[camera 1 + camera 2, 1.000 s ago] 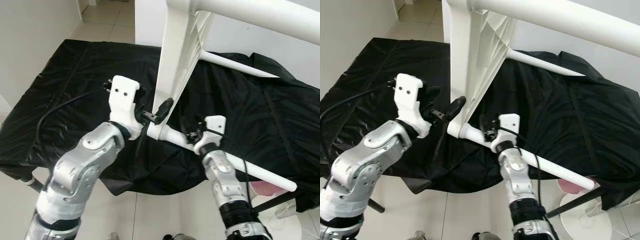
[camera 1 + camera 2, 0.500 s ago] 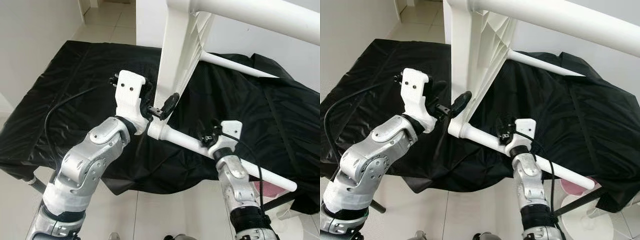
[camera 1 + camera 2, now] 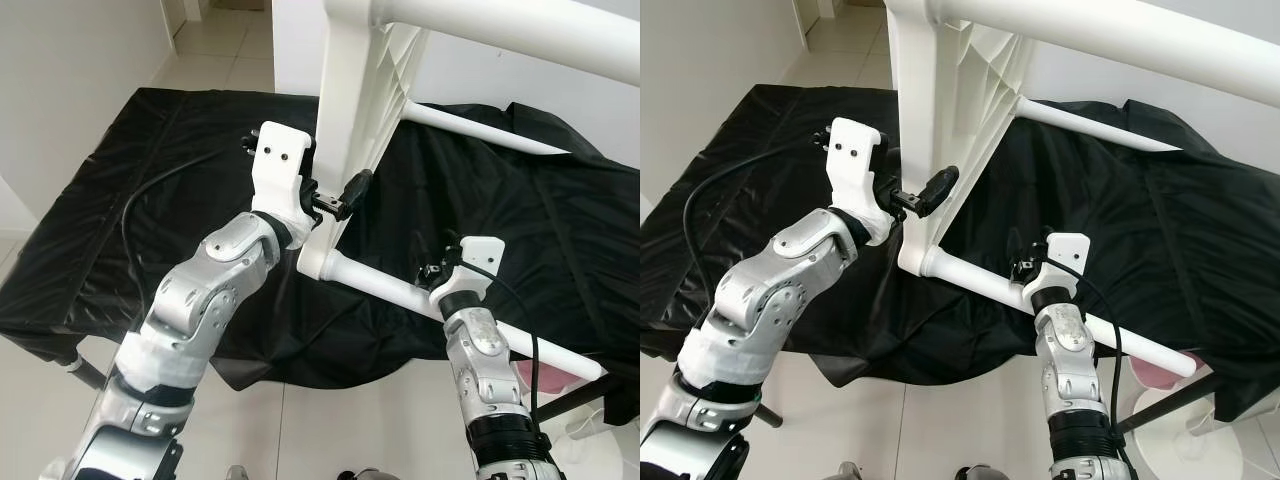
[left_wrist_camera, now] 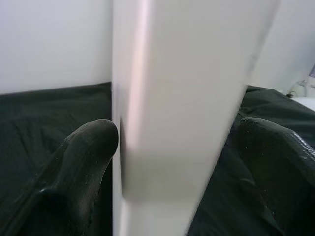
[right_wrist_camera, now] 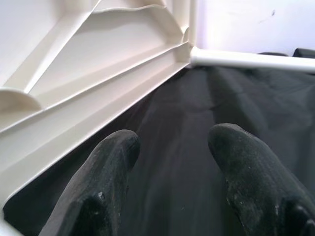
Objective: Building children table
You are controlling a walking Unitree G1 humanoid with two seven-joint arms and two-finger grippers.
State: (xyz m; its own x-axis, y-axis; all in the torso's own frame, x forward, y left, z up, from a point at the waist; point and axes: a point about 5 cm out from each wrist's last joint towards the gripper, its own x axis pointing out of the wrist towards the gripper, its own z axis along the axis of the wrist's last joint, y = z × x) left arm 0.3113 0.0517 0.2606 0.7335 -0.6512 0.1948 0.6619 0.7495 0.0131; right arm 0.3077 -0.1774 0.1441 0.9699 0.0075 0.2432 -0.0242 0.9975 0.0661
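A white plastic children's table (image 3: 355, 110) is tipped on its side on a black cloth (image 3: 150, 200), tabletop standing on edge. One round leg (image 3: 420, 295) runs from its lower corner toward my right. Another leg (image 3: 500, 30) crosses the top, and a third (image 3: 480, 130) lies farther back. My left gripper (image 3: 335, 197) is open around the tabletop's edge, the white edge (image 4: 172, 98) between its fingers (image 4: 83, 157). My right gripper (image 3: 437, 272) sits just above the near leg, open, with only cloth between its fingers (image 5: 113, 162). The ribbed underside (image 5: 88, 83) lies ahead of it.
The cloth drapes over a low surface and ends at a front edge (image 3: 300, 375) near my arms. White tiled floor (image 3: 220, 45) lies beyond and below. A pink object (image 3: 525, 378) and a white round base (image 3: 1170, 440) sit at the lower right. A black cable (image 3: 150, 195) trails from the left arm.
My left gripper has moved along the tabletop's edge and away from me. My right gripper has slid along the near leg, away from its base, toward my right.
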